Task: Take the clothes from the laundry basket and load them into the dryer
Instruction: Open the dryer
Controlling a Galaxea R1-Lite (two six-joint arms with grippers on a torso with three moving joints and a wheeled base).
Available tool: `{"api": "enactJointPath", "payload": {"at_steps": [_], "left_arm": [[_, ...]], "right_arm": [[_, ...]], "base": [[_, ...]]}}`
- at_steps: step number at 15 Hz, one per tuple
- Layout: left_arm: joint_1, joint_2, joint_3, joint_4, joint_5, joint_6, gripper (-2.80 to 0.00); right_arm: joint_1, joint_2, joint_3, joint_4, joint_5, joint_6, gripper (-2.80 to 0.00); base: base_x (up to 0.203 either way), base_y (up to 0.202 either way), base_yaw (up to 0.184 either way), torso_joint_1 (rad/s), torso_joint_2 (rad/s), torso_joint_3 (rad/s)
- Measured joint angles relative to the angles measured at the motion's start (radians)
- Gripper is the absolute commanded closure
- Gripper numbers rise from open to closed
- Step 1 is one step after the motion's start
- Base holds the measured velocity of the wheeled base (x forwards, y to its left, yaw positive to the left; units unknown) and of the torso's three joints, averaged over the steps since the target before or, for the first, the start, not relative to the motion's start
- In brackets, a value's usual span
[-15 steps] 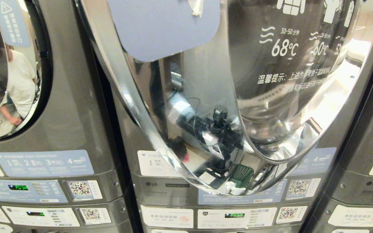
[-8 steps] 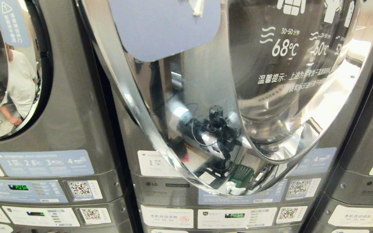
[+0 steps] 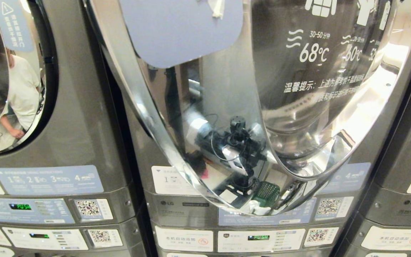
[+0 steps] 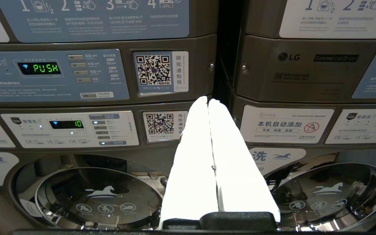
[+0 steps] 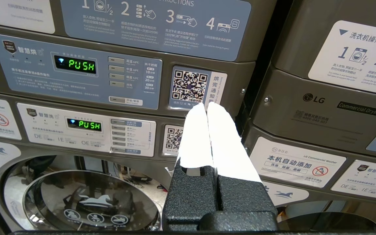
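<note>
The dryer's round, chrome-rimmed glass door (image 3: 205,171) fills the head view and is ajar. The laundry basket (image 3: 267,192) shows only as a small green reflection low in that glass, beside the reflection of my own dark body. I cannot make out the clothes. Neither arm appears directly in the head view. My left gripper (image 4: 207,99) is shut and empty, its white fingers (image 4: 194,147) pressed together in front of the control panels. My right gripper (image 5: 206,106) is also shut and empty, pointing at the dryer's control panel (image 5: 77,71), which reads PUSH.
Stacked grey machines stand to either side, a left one (image 3: 77,107) and a right one (image 3: 405,160). Washer doors (image 4: 100,195) sit below the panels. A person in a white shirt (image 3: 21,92) is reflected in the left dryer's door.
In the door's reflection my dark arm has shifted slightly to the left. Nothing else has moved.
</note>
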Motion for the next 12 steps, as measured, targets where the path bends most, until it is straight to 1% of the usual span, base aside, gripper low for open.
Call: {"api": "enactJointPath", "payload": {"at_steps": [2, 9, 10, 12], "left_arm": [[0.0, 0.0, 0.001, -0.008, 0.0, 0.0, 0.0], [-0.001, 0.0, 0.003, -0.009, 0.001, 0.0, 0.0], [0.0, 0.0, 0.003, -0.009, 0.001, 0.0, 0.0], [0.0, 0.0, 0.002, -0.009, 0.001, 0.0, 0.0]], "right_arm": [[0.0, 0.0, 0.0, 0.0, 0.0, 0.0, 0.0], [0.0, 0.0, 0.0, 0.0, -0.001, 0.011, 0.0], [0.0, 0.0, 0.0, 0.0, -0.001, 0.012, 0.0], [0.0, 0.0, 0.0, 0.0, -0.003, 0.025, 0.0]], "base": [[-0.136, 0.0, 0.003, 0.018, 0.01, -0.003], [-0.19, 0.0, 0.002, -0.006, 0.0, 0.003], [-0.091, 0.0, -0.001, -0.002, -0.01, 0.0], [0.0, 0.0, 0.0, 0.013, 0.0, -0.001]]}}
